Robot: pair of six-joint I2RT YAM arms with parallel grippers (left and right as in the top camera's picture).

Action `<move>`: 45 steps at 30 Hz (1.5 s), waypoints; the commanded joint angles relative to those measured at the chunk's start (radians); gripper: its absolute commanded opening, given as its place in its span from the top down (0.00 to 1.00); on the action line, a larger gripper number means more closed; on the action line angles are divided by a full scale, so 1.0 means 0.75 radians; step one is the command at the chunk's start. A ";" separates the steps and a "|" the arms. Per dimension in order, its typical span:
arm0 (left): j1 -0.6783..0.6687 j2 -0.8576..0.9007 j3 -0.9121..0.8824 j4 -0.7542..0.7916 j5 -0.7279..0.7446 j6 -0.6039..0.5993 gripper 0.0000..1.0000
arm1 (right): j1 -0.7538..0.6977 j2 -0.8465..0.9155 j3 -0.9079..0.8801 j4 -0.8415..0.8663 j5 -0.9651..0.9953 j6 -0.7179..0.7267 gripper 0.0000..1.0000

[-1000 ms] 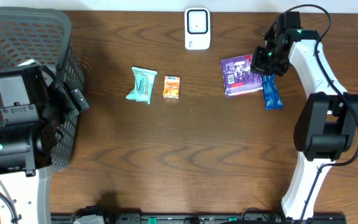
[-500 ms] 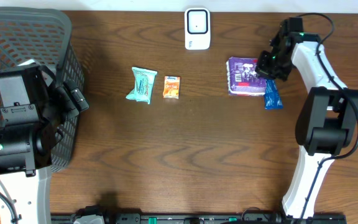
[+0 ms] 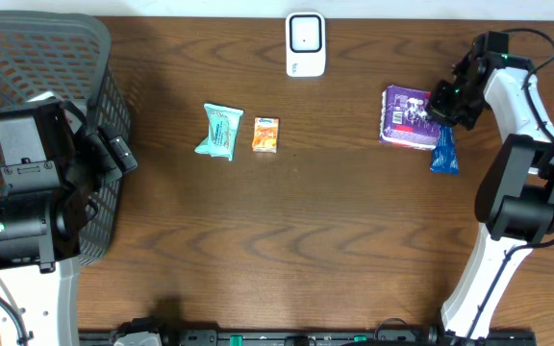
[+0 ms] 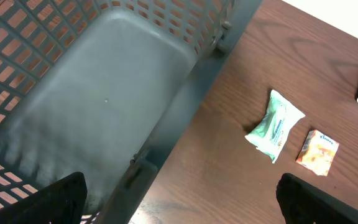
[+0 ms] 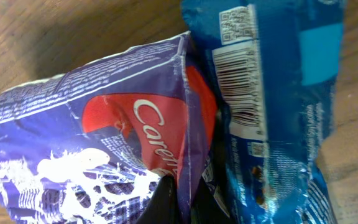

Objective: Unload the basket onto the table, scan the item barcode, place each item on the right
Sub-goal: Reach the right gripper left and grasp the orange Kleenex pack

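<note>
Right pincer [image 3: 444,102] clamped on purple packet [image 3: 407,117], blue packet [image 3: 443,154] touching alongside, left pincer [image 4: 179,208] wide open above basket [image 4: 185,93]

A white scanner [image 3: 305,43] sits at the worktop's [image 3: 306,240] far edge. Below it, a bit left, lie a green packet [image 3: 220,131] and an orange packet [image 3: 265,135]. To its right, the right hand [image 3: 450,99] grips a purple bag [image 3: 407,117] that touches a blue packet [image 3: 444,154].

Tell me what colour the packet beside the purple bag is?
The packet is blue, beside the purple bag; seen best in the right wrist view.
</note>
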 commanded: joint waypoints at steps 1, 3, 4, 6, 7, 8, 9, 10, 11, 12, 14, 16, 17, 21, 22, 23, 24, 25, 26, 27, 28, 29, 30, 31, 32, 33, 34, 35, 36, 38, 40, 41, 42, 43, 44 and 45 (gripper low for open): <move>0.006 0.001 0.025 -0.004 -0.012 -0.007 0.02 | 0.053 0.057 -0.005 -0.006 -0.068 -0.114 0.99; 0.006 0.001 0.025 -0.004 -0.012 -0.007 0.02 | 0.081 0.057 -0.005 -0.020 -0.068 -0.146 0.99; 0.006 0.001 0.025 -0.004 -0.012 -0.007 0.02 | 0.096 0.057 -0.005 -0.024 -0.067 -0.169 0.99; 0.006 0.001 0.025 -0.004 -0.012 -0.007 0.02 | 0.118 0.057 -0.005 -0.025 -0.062 -0.188 0.99; 0.006 0.001 0.025 -0.004 -0.012 -0.007 0.02 | 0.128 0.057 -0.005 -0.025 -0.057 -0.187 0.99; 0.006 0.001 0.025 -0.004 -0.012 -0.007 0.02 | 0.134 0.057 -0.005 -0.024 -0.058 -0.183 0.99; 0.006 0.001 0.025 -0.004 -0.012 -0.007 0.02 | 0.139 0.057 -0.005 -0.023 -0.057 -0.167 0.99; 0.006 0.001 0.025 -0.004 -0.012 -0.007 0.02 | 0.142 0.057 -0.005 -0.024 -0.056 -0.147 0.99; 0.006 0.001 0.025 -0.004 -0.012 -0.007 0.02 | 0.142 0.057 -0.005 -0.024 -0.056 -0.122 0.99; 0.006 0.001 0.025 -0.004 -0.012 -0.007 0.02 | 0.142 0.057 -0.005 -0.023 -0.056 -0.102 0.99; 0.006 0.001 0.025 -0.004 -0.012 -0.007 0.02 | 0.137 0.050 -0.004 -0.024 -0.057 -0.066 0.99; 0.006 0.001 0.025 -0.004 -0.012 -0.007 0.02 | 0.134 0.030 -0.004 -0.030 -0.058 -0.055 0.94; 0.006 0.001 0.025 -0.004 -0.012 -0.007 0.02 | 0.134 0.017 -0.004 -0.033 -0.063 -0.056 0.91; 0.006 0.001 0.025 -0.004 -0.012 -0.007 0.02 | 0.142 -0.076 -0.004 -0.063 -0.067 -0.056 0.69; 0.006 0.001 0.025 -0.004 -0.012 -0.007 0.02 | 0.144 -0.102 -0.004 -0.069 -0.067 -0.056 0.67; 0.006 0.001 0.025 -0.004 -0.012 -0.007 0.02 | 0.144 -0.131 -0.004 -0.076 -0.067 -0.049 0.61; 0.006 0.001 0.025 -0.004 -0.012 -0.007 0.02 | 0.144 -0.165 -0.004 -0.084 -0.067 -0.038 0.58; 0.006 0.001 0.025 -0.004 -0.012 -0.007 0.02 | 0.143 -0.195 -0.004 -0.092 -0.067 -0.034 0.56; 0.006 0.001 0.025 -0.004 -0.012 -0.007 0.02 | 0.143 -0.230 -0.004 -0.100 -0.066 -0.032 0.56; 0.006 0.001 0.025 -0.004 -0.012 -0.007 0.02 | 0.144 -0.262 -0.004 -0.107 -0.062 -0.031 0.55; 0.006 0.001 0.025 -0.004 -0.012 -0.007 0.02 | 0.144 -0.287 -0.004 -0.110 -0.063 -0.030 0.53; 0.006 0.001 0.025 -0.004 -0.012 -0.007 0.02 | 0.146 -0.310 -0.004 -0.114 -0.063 -0.026 0.50; 0.006 0.001 0.025 -0.004 -0.012 -0.007 0.02 | 0.150 -0.331 -0.004 -0.117 -0.063 -0.026 0.48; 0.006 0.001 0.025 -0.004 -0.012 -0.007 0.02 | 0.155 -0.346 -0.004 -0.122 -0.063 -0.026 0.46; 0.006 0.001 0.025 -0.004 -0.012 -0.007 0.02 | 0.162 -0.354 -0.004 -0.129 -0.064 -0.026 0.45; 0.006 0.001 0.025 -0.004 -0.012 -0.007 0.02 | 0.174 -0.357 -0.004 -0.135 -0.070 -0.027 0.44; 0.006 0.001 0.025 -0.004 -0.012 -0.007 0.02 | 0.192 -0.357 -0.004 -0.140 -0.085 -0.028 0.43; 0.006 0.001 0.025 -0.004 -0.012 -0.007 0.02 | 0.214 -0.355 -0.005 -0.143 -0.109 -0.036 0.42; 0.006 0.001 0.025 -0.004 -0.012 -0.007 0.02 | 0.239 -0.348 -0.006 -0.142 -0.133 -0.048 0.40; 0.006 0.001 0.025 -0.004 -0.012 -0.007 0.02 | 0.311 -0.336 -0.006 -0.130 -0.179 -0.069 0.35; 0.006 0.001 0.025 -0.004 -0.012 -0.007 0.02 | 0.387 -0.320 -0.006 -0.096 -0.178 -0.068 0.25; 0.006 0.001 0.025 -0.004 -0.012 -0.007 0.02 | 0.428 -0.312 -0.006 -0.071 -0.177 -0.068 0.21; 0.006 0.001 0.025 -0.004 -0.012 -0.007 0.02 | 0.477 -0.298 -0.006 -0.037 -0.178 -0.067 0.20; 0.006 0.001 0.025 -0.004 -0.012 -0.007 0.02 | 0.516 -0.290 -0.006 -0.010 -0.178 -0.064 0.20; 0.006 0.001 0.025 -0.004 -0.012 -0.007 0.02 | 0.567 -0.272 -0.006 0.026 -0.170 -0.035 0.20; 0.006 0.001 0.025 -0.004 -0.012 -0.007 0.02 | 0.598 -0.263 -0.007 0.050 -0.165 -0.012 0.20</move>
